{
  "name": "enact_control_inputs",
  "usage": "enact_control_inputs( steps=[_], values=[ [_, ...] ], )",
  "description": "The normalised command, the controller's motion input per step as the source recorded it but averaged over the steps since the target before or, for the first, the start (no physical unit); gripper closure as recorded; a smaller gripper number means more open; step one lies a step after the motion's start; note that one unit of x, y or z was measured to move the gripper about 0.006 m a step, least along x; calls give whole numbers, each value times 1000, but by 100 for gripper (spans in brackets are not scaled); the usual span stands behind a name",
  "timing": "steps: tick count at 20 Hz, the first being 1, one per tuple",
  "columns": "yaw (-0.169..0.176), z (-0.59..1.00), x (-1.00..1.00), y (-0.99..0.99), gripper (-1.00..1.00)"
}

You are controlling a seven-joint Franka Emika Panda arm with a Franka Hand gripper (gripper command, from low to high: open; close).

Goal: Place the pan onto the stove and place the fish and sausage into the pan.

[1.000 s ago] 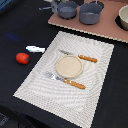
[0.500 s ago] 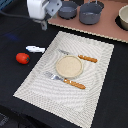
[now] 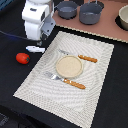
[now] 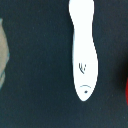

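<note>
The arm hangs right over the fish (image 3: 35,49) on the dark tabletop (image 3: 15,80), sausage (image 3: 22,58) nearby; its pincer is open.

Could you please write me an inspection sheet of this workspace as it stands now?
Surface: black table with pale striped placemat.
Job's things: pan on the stove; fish on the table under the arm; sausage on the table beside it.
Clutter: grey pot on the stove; beige plate; two orange-handled utensils, one on either side of the plate.
Pincer: open.
Cables: blue cable behind the arm.
Surroundings: bowl at the exterior view's right edge.
</note>
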Motion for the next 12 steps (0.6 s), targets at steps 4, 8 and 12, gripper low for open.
enact_control_inputs(
  steps=[4, 8, 12],
  values=[
    [36, -521, -369, -208, -100],
    [43, -429, -546, -26, -100],
    [54, -320, -532, 155, -100]
  ],
)
